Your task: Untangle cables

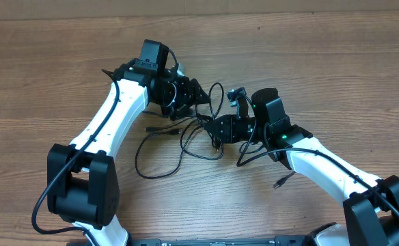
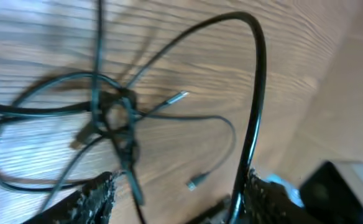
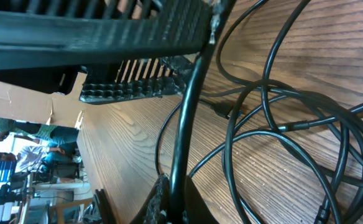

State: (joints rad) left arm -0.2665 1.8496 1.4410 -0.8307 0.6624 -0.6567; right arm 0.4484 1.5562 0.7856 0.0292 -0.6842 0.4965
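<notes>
Where the cables (image 2: 256,118) cross near the middle of the table, they bunch into one knot (image 2: 119,117), and everything else is placed from that knot.

There are two arms. The left arm (image 1: 111,119) reaches in from the near left of the knot, and the right arm (image 1: 329,167) from the near right. Each carries one gripper, so two in all.

The left gripper (image 2: 178,199) hangs just beyond the knot on its far left, with its fingers (image 2: 97,196) spread wide. One cable rises close against its right finger, but nothing is clamped between the two.

The right gripper (image 3: 169,202) sits just to the right of the knot. Its fingers are pressed together, pinching one cable that runs straight up out of them.

The cables are thin, black and looped over one another, and I cannot tell how many there are. From the left wrist, two silver-tipped plugs show, one (image 2: 178,96) just beside the knot and one (image 2: 197,182) a little nearer the fingers. From overhead, three loose ends lie away from the knot, two (image 1: 149,128) to its left and one (image 1: 279,183) on its near right by the right arm.

The table (image 1: 63,61) is brown wood grain and some of the cable is held up off it. In the right wrist view, past the table edge well beyond the knot, there is a tan board (image 3: 20,99) and blurred people (image 3: 20,134).
</notes>
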